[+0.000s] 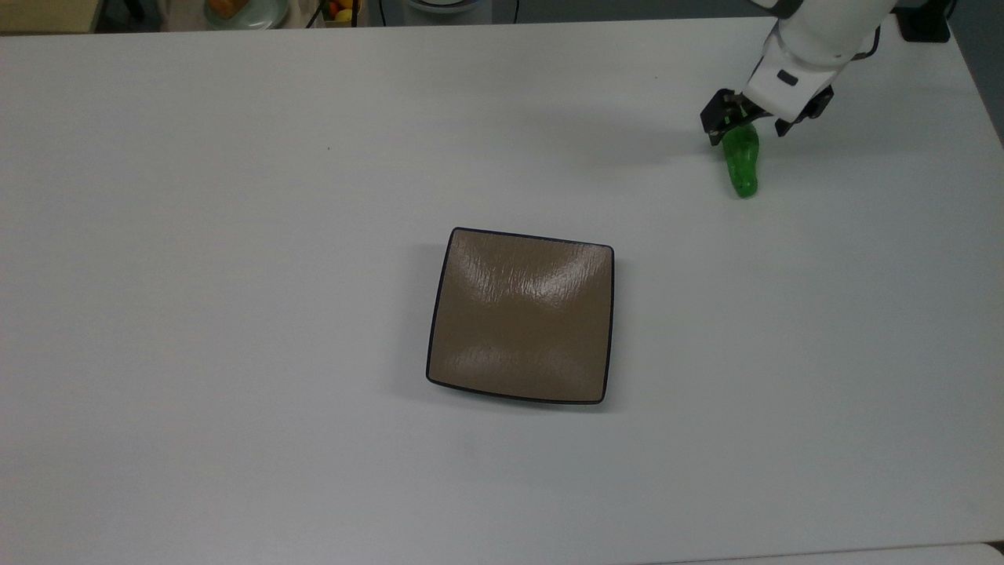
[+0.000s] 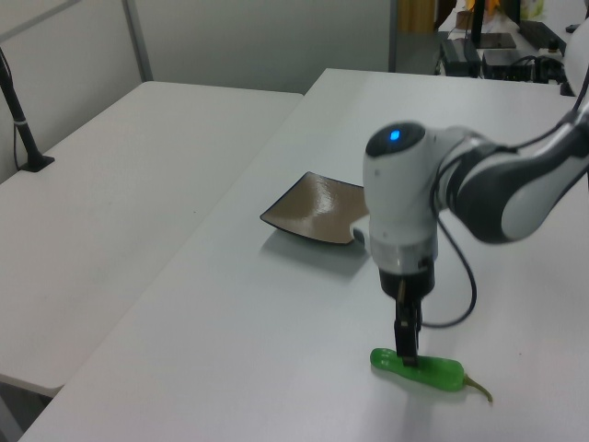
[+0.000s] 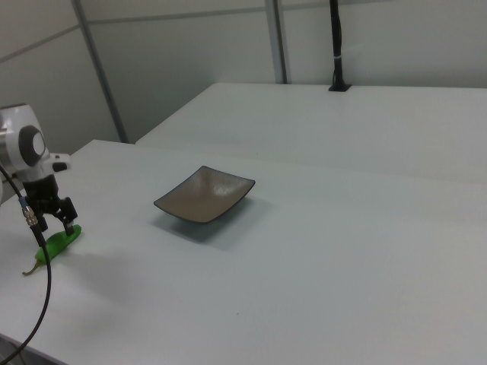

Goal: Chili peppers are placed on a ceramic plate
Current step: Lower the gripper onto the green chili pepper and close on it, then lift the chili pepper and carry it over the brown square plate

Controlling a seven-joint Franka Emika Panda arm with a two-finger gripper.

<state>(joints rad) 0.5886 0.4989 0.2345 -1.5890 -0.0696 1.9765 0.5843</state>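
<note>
I have the pincer spread open astride the pepper, which lies on the table between its fingers. Nothing gripped yet; the plate sits bare, well away from it.

White table — a second one beside it, black post upright.

Bare table around plate

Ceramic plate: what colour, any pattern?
Glossy tan-brown with a thin dark rim, faint streaky texture; the ceramic plate shows best in the top view.
</note>
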